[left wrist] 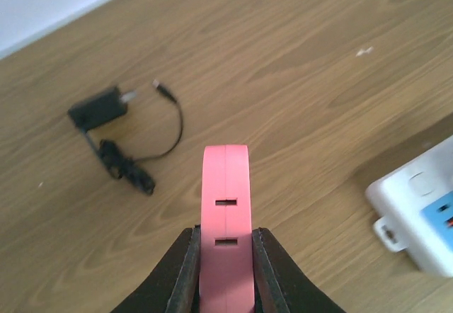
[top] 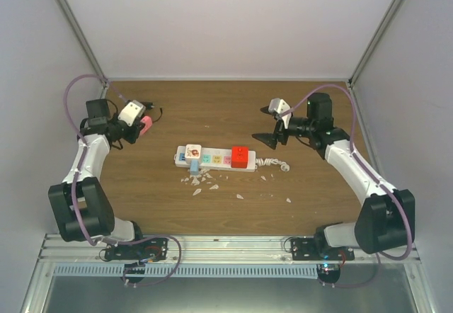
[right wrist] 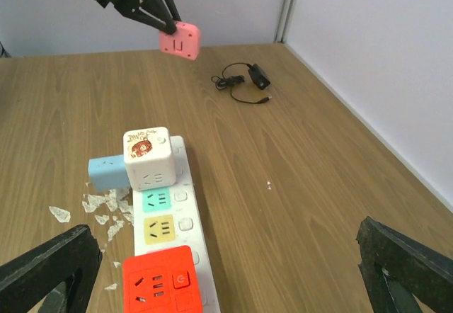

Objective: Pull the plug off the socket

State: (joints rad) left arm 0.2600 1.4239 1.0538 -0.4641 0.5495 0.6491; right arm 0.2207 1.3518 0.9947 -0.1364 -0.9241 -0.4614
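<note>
**Pink plug off the strip, two blocks left in their outlets**

My left gripper is clamped on a pink plug, one finger on each flat side. It hangs clear of the table, up and to the far left of the socket. I read the pull on this one as done.

The socket lies across the middle of the table, its coiled cord trailing off the right end. A white cube plug sits in the left end and a red block in the right end, with bare pastel outlets between them. A blue plug is plugged into the near side of the cube, sticking out over the strip's near edge. White scraps are scattered just near of the strip.

My right gripper hovers to the far right of the socket, jaws wide apart and holding nothing.

Next I would lower the pink plug to bare wood on the far left, keeping off the black charger and its cable. If the cube or red block must also come out, the strip looks light and unfixed, so one arm should pin it while the other pulls straight up.
</note>
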